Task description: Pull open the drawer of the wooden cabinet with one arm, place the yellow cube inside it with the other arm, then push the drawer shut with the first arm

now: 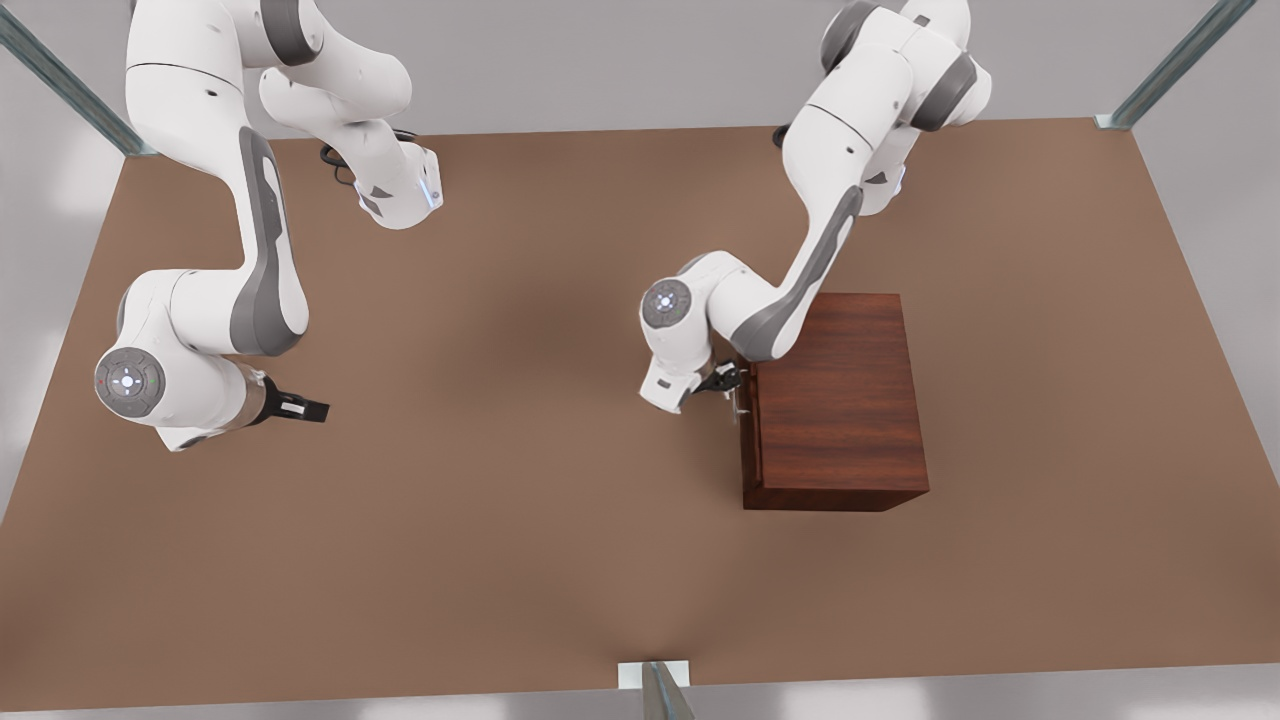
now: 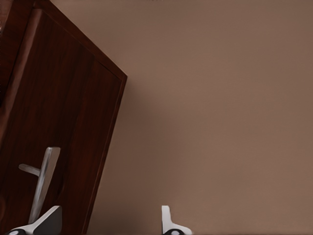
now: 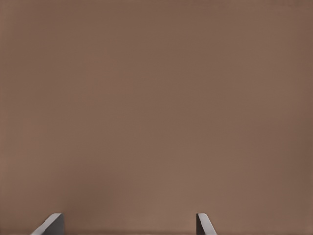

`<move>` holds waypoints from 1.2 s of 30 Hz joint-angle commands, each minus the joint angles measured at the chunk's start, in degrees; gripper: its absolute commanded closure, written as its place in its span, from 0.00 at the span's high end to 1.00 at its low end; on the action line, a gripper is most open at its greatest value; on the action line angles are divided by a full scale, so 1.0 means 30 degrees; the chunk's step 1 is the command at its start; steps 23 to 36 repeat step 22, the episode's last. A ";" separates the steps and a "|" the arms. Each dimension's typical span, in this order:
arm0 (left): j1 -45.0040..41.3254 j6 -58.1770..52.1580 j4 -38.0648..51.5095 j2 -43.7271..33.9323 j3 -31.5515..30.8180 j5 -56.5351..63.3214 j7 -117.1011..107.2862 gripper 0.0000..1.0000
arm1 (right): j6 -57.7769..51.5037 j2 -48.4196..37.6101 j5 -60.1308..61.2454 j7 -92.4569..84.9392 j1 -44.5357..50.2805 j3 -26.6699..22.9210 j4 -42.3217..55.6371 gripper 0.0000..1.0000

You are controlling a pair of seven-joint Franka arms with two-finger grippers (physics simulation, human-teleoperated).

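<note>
Drawer (image 1: pixel 752 430) front sits on the wooden cabinet (image 1: pixel 840 400) face turned to the front view's left, on the brown bench (image 1: pixel 500 500), and looks nearly flush with the cabinet. Its silver bar handle (image 2: pixel 43 183) lies just beside the left end effector (image 1: pixel 728 382), whose fingers (image 2: pixel 46 221) are spread apart, one fingertip close against the handle's lower end. At the front view's left, well apart from the cabinet, the right end effector (image 1: pixel 305 408) waits above bare bench with its fingers (image 3: pixel 51 224) apart.

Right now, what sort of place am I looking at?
Probably a simulated robot test bench: two white arms over a bare brown table, metal frame posts at its corners, and one wooden cabinet.
</note>
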 commanded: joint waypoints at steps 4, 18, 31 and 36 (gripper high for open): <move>0.0404 -0.0195 -0.0341 -0.0280 0.0032 0.0076 0.3108 1.00 | -0.0163 -0.0020 0.0011 -0.1159 0.0005 -0.0005 0.0021 1.00; 1.0277 -0.6494 0.0831 -0.8571 0.0501 -0.5666 2.1947 1.00 | -0.1862 -0.0049 -0.0107 -0.1393 0.0063 0.0024 0.0255 1.00; 1.0541 -0.6523 0.0743 -0.8513 0.0530 -0.5725 2.1947 1.00 | -0.3093 0.0332 0.0011 -0.1335 0.0034 0.0053 0.1340 1.00; 1.0541 -0.6523 0.0743 -0.8513 0.0530 -0.5725 2.1947 1.00 | -0.3093 0.0332 0.0011 -0.1335 0.0034 0.0053 0.1340 1.00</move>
